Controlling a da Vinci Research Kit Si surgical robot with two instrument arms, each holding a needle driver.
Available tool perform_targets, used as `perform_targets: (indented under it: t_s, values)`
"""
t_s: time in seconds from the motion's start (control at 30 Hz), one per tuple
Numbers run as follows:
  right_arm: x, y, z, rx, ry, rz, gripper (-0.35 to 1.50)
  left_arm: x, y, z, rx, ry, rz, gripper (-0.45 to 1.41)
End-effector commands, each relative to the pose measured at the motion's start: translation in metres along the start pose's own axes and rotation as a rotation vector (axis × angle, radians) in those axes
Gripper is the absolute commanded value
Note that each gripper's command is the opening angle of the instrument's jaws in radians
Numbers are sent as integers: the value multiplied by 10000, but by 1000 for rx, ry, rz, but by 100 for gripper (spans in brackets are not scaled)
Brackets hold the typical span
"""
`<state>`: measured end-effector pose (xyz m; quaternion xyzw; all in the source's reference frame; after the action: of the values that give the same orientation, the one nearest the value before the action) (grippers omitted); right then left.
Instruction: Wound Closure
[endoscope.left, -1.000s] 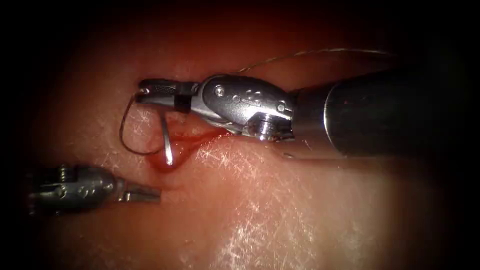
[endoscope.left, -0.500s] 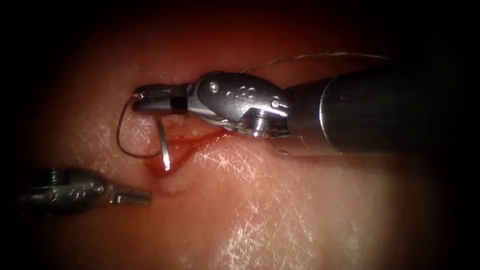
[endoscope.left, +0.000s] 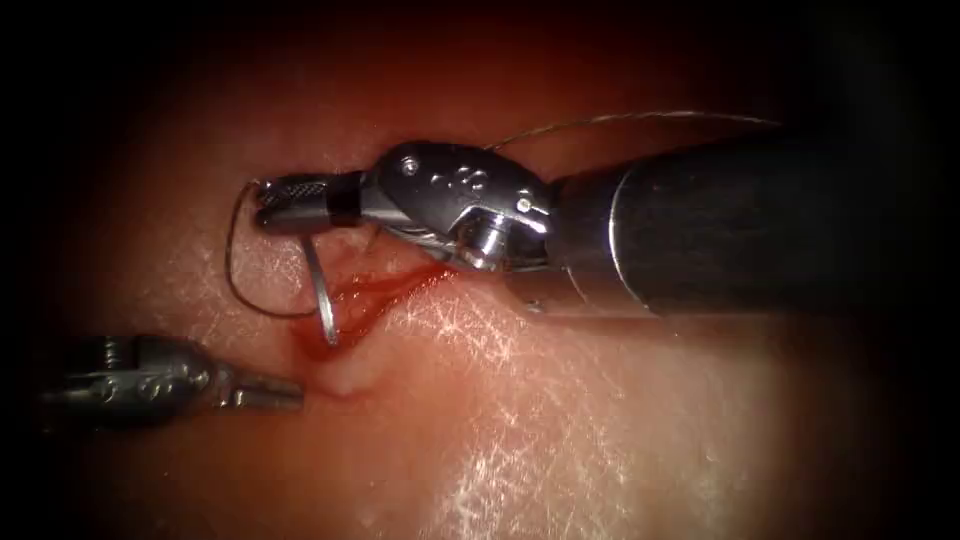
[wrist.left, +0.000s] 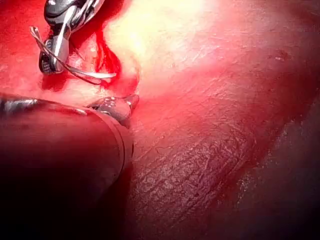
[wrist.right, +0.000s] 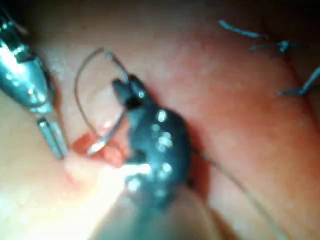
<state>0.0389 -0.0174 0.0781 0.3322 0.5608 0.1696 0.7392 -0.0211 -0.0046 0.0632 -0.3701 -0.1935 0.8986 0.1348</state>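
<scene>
Right tool (endoscope.left: 290, 200) fingers clamp needle (endoscope.left: 322, 295) near its tail, tip at open cut (endoscope.left: 375, 290); left tool (endoscope.left: 265, 392) closed, empty; no stitches yet here.

Surgical practice bench — tissue (endoscope.left: 560, 420) with cut (endoscope.left: 375, 295).

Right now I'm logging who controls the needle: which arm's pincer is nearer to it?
Right. The right pincer is shut on the needle near its upper end, its tip down in the cut. The left pincer sits apart, below-left, holding nothing.
</scene>
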Motion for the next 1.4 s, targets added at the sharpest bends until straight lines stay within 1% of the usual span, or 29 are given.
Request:
perform_targets:
  t_s: [0.03,0.27,0.53,0.8,1.2,1.3,1.4]
  values:
    - [-5,2,11,12,-5,22,-35,-2,1,9,-3,1,0,-33]
    - [-16,0,16,47,-43,123,-35,-1,0,8,-4,1,-1,-33]
    - [-20,-5,15,56,-61,247,-35,-1,0,7,-2,1,-2,-33]
    - [-19,-12,16,58,-72,364,-35,-1,0,7,-2,1,-1,-33]
    - [-10,-29,21,70,-81,467,-35,-2,-1,6,-3,1,-1,-33]
    - [-10,-32,21,68,-84,544,-35,-2,-1,6,-3,1,-1,-33]
    - [-10,-34,22,51,-86,696,-35,-2,-1,6,-3,1,0,-33]
